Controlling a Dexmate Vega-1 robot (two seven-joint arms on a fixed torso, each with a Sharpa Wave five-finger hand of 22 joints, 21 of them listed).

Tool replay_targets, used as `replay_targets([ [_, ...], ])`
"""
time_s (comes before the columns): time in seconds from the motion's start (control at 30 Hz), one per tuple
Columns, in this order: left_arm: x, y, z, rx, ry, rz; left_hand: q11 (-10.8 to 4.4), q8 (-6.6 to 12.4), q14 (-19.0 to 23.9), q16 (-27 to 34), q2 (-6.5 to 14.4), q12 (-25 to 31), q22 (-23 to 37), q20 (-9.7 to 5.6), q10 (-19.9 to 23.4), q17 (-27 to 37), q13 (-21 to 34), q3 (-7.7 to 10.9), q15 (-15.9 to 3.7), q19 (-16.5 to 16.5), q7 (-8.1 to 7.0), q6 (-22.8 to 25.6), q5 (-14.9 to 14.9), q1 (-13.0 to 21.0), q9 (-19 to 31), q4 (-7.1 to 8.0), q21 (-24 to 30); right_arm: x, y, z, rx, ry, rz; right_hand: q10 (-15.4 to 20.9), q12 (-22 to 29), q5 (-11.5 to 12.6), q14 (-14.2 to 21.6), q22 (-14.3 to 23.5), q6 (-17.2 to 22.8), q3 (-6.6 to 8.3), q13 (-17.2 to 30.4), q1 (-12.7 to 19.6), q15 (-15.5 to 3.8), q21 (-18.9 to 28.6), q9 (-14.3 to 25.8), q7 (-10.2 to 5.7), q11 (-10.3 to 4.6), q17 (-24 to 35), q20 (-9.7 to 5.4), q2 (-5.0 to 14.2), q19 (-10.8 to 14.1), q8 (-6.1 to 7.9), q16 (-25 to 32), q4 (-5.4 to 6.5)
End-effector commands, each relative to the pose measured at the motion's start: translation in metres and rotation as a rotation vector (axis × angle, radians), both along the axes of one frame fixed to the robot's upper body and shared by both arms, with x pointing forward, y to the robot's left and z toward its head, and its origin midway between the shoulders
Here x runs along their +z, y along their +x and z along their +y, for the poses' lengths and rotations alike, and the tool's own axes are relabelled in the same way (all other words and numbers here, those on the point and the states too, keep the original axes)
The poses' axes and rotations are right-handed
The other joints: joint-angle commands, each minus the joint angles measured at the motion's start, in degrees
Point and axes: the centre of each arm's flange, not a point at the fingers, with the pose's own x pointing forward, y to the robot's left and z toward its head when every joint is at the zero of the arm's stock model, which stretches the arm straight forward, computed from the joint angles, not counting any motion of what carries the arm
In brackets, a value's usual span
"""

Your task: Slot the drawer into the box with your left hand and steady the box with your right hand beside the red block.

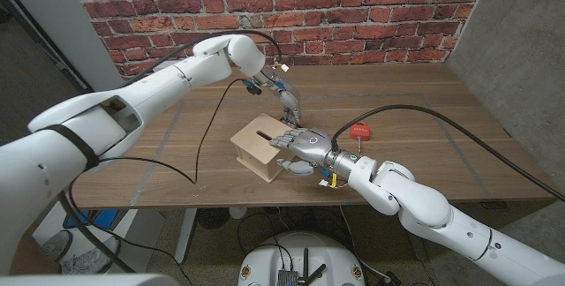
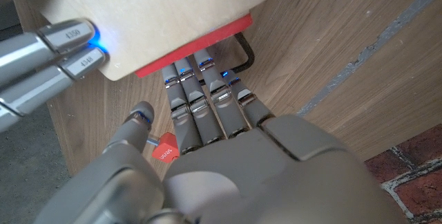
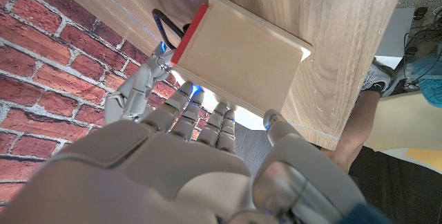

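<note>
Though the drawer [image 2: 197, 48] is nearly home, a red strip of it shows past the edge of the box [image 1: 262, 149], which sits near the table's [image 1: 424, 101] front edge. The left hand [image 1: 289, 102] presses straight fingertips against the drawer's front, gripping nothing. The right hand [image 1: 301, 147] braces the box's top, fingers extended. The red block [image 1: 360, 131] lies just behind that wrist. A last push seems left.

pale matt plywood box [image 1: 261, 148], red drawer [image 2: 195, 48] — glossy

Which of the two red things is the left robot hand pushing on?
The red drawer, its front sticking out of the box, meets the left robot hand. The red block lies apart, untouched.
</note>
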Motion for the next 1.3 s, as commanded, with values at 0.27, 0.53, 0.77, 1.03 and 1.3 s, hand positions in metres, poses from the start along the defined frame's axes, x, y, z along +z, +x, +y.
replay_targets([
  [0.27,-0.0043,-0.0045,0.0075,0.013,0.0,0.019,-0.38,0.15,0.7,0.1,0.2,-0.1,0.2,-9.17,0.7,0.1,0.0,0.76,-4.58,-0.3,0.2,0.7,-0.2,-0.9,0.2,0.02,0.2,-0.0007,0.0014,0.0047,0.004,-0.005,-0.01,0.5,0.2,-0.1,0.6,0.0,0.7,0.13,0.2,0.8,-7.99,0.2,0.1,0.0,-0.08,0.2,-7.91,2.29,0.8,0.07,0.4,-0.59],
  [0.53,-0.0048,-0.0043,0.0102,0.019,0.003,0.025,-0.47,0.21,1.0,0.2,0.3,0.0,0.1,-9.18,1.1,0.2,0.0,1.01,-4.59,-0.3,0.22,1.0,-0.2,-1.1,0.2,0.1,0.2,-0.0009,0.0018,0.0053,0.005,-0.002,-0.015,0.6,0.2,-0.1,0.7,0.0,0.7,0.17,0.2,1.1,-7.95,0.2,0.1,-0.01,-0.11,0.3,-7.94,2.25,0.8,0.05,0.5,-0.83],
  [0.77,-0.0044,-0.0047,0.0113,0.019,0.007,0.024,-0.48,0.2,1.1,0.2,0.4,0.0,0.1,-9.17,1.1,0.2,0.1,1.21,-4.64,-0.4,0.19,1.1,-0.2,-1.2,0.2,0.14,0.1,-0.0003,0.0023,0.0058,0.004,-0.005,-0.015,0.6,0.2,-0.1,0.7,0.0,0.8,0.19,0.2,1.4,-8.06,0.2,0.1,-0.03,-0.07,0.3,-7.97,2.2,0.9,0.07,0.5,-1.01],
  [1.03,-0.0043,-0.0071,0.0139,0.025,0.006,0.025,-0.59,0.2,1.3,0.2,0.4,0.0,0.1,-9.17,1.4,0.2,0.1,1.47,-4.61,-0.4,0.25,1.2,-0.2,-1.5,0.2,0.2,0.1,0.0008,0.003,0.0056,0.003,-0.003,-0.019,0.7,0.2,-0.1,0.7,0.0,0.9,0.19,0.2,1.5,-8.04,0.2,0.1,-0.06,-0.09,0.3,-7.97,2.27,0.9,0.06,0.6,-1.09],
  [1.3,-0.0049,-0.0095,0.0145,0.03,0.003,0.027,-0.55,0.21,1.6,0.2,0.5,0.0,0.1,-9.14,1.7,0.2,0.1,1.78,-4.67,-0.4,0.1,1.4,-0.2,-1.7,0.2,0.31,0.2,0.002,0.0035,0.0049,0.005,-0.008,-0.023,0.8,0.2,-0.1,0.8,0.0,1.1,0.19,0.2,1.6,-8.07,0.2,0.1,-0.13,0.03,0.5,-8.07,2.38,1.0,0.1,0.7,-1.06],
])
